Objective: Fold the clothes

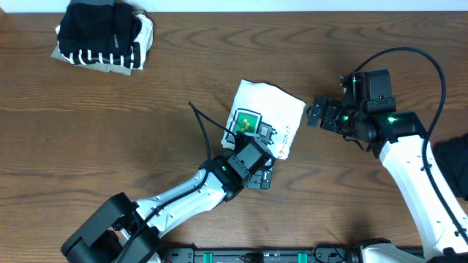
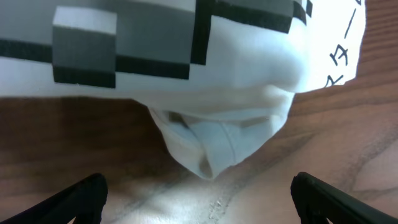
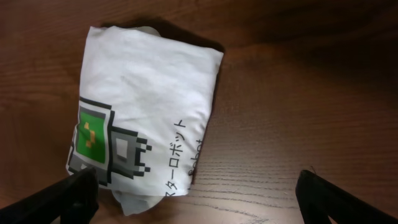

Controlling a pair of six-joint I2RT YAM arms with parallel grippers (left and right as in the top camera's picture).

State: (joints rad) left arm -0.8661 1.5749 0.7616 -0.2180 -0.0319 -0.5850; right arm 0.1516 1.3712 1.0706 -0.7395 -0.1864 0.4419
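Note:
A white T-shirt (image 1: 272, 109) lies folded into a small packet at mid-table, with a green pixel print and dark lettering facing up. My left gripper (image 1: 265, 146) is at its near edge and open. In the left wrist view a loose flap of the T-shirt (image 2: 211, 146) bulges out toward the open left gripper (image 2: 200, 198), and nothing sits between the fingers. My right gripper (image 1: 314, 115) hovers open just right of the packet. In the right wrist view the T-shirt (image 3: 149, 93) lies ahead of the right gripper (image 3: 202, 199), whose left finger (image 3: 74, 194) is by the printed corner.
A stack of folded clothes (image 1: 102, 33), black, striped and beige, sits at the far left corner. A dark item (image 1: 455, 164) shows at the right edge. Bare wooden table (image 1: 131, 139) lies left of the shirt.

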